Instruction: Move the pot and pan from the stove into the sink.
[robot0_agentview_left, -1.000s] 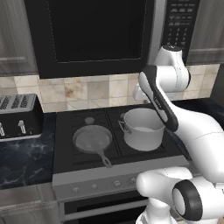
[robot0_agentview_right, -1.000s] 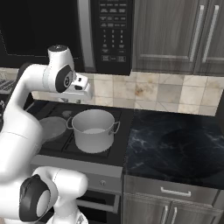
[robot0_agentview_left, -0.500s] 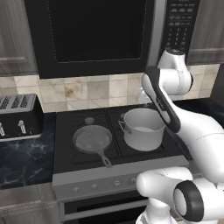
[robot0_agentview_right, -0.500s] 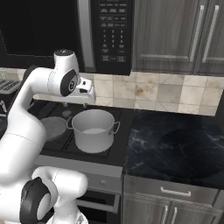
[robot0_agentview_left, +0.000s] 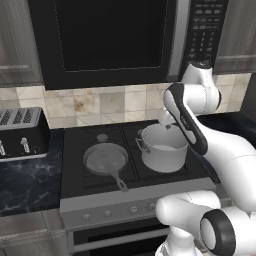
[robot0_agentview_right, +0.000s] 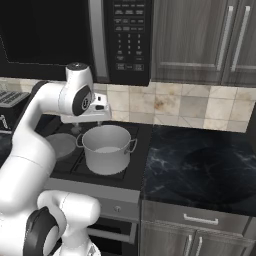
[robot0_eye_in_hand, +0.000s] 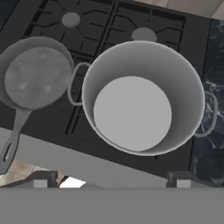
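Left to right: one toaster (robot0_agentview_left: 22, 132) on the left counter; one pan (robot0_agentview_left: 106, 160) on the stove's (robot0_agentview_left: 75, 170) near-left burner; one pot (robot0_agentview_left: 162, 148) on its near-right burner. The gripper (robot0_eye_in_hand: 112, 181), fingers spread wide and empty, hangs above the pot. No writing is legible.

Flat, even rendered light, sharp throughout

No glare or blur; the pot (robot0_eye_in_hand: 142, 96) shows soft shading on its inner wall, the stove (robot0_agentview_left: 80, 145) stays dark, and faint shadows lie under the cookware.
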